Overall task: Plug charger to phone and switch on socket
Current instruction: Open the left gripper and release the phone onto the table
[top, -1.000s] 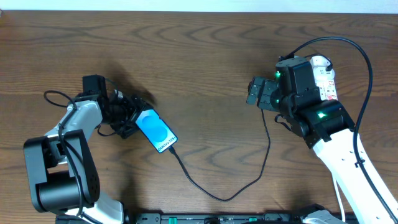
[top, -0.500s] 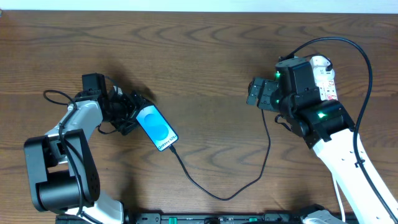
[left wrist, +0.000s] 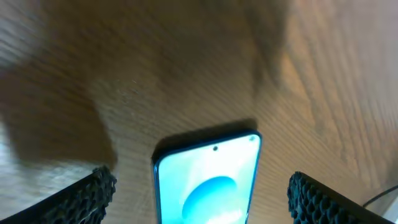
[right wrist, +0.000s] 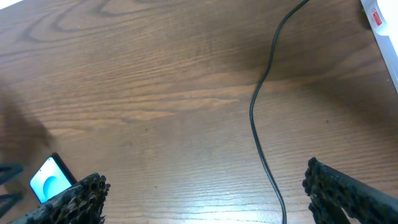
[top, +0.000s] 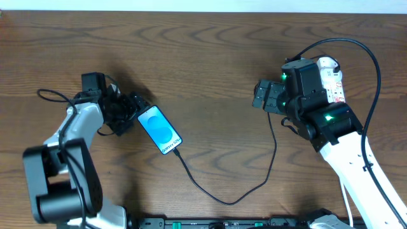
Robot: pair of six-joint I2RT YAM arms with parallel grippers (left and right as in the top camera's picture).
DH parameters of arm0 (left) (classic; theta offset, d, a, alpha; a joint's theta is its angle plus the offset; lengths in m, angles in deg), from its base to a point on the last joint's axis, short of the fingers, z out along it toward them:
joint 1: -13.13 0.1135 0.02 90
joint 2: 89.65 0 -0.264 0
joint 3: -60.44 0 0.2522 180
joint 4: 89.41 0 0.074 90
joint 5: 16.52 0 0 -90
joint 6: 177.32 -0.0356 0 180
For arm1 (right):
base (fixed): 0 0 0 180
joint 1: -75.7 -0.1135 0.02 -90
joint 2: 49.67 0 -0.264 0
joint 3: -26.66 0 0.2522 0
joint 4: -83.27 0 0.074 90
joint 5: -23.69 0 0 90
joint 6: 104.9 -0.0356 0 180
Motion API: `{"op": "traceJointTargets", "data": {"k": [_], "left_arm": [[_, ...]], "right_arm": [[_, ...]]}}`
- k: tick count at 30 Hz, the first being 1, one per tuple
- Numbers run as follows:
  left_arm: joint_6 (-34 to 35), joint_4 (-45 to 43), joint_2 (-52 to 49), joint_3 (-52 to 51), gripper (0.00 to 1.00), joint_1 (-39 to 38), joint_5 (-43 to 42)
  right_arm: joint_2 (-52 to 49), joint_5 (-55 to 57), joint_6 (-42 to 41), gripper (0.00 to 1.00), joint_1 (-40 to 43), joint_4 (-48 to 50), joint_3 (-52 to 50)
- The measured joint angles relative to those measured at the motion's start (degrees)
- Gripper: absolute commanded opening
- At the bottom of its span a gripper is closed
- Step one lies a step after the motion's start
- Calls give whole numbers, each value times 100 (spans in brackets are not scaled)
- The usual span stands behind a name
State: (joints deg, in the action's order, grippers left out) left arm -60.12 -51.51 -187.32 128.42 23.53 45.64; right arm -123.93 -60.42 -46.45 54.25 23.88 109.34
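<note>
Dark wood-grain table; pale strip along far edge.

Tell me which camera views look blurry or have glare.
Left wrist view: wood grain smeared, the phone screen glares pale. Right wrist view: sharp, the charger crisp, left edge shadowed. Overhead view: sharp, evenly lit.

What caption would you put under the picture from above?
Phone with charger at its lower end, left end effector open beside it, right arm partly hiding the socket.
</note>
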Motion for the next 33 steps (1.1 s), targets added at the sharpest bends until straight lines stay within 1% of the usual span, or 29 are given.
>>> {"op": "traceJointTargets", "data": {"k": [7, 16, 21, 24, 33], "left_arm": [[-920, 168, 1325, -20, 91, 0, 140], [-1982, 223, 3042, -20, 91, 0, 52], [-2225, 212, 3748, -20, 91, 0, 26], [-2282, 181, 3936, -20, 91, 0, 9], [-2317, 223, 3956, -20, 91, 0, -11]], "right_arm": [[0, 0, 2, 99, 0, 44, 0], [0, 0, 0, 99, 0, 72, 0], [0, 0, 2, 99, 0, 26, 0], [0, 0, 0, 99, 0, -15, 0], [0, 0, 2, 99, 0, -105, 0]]}}
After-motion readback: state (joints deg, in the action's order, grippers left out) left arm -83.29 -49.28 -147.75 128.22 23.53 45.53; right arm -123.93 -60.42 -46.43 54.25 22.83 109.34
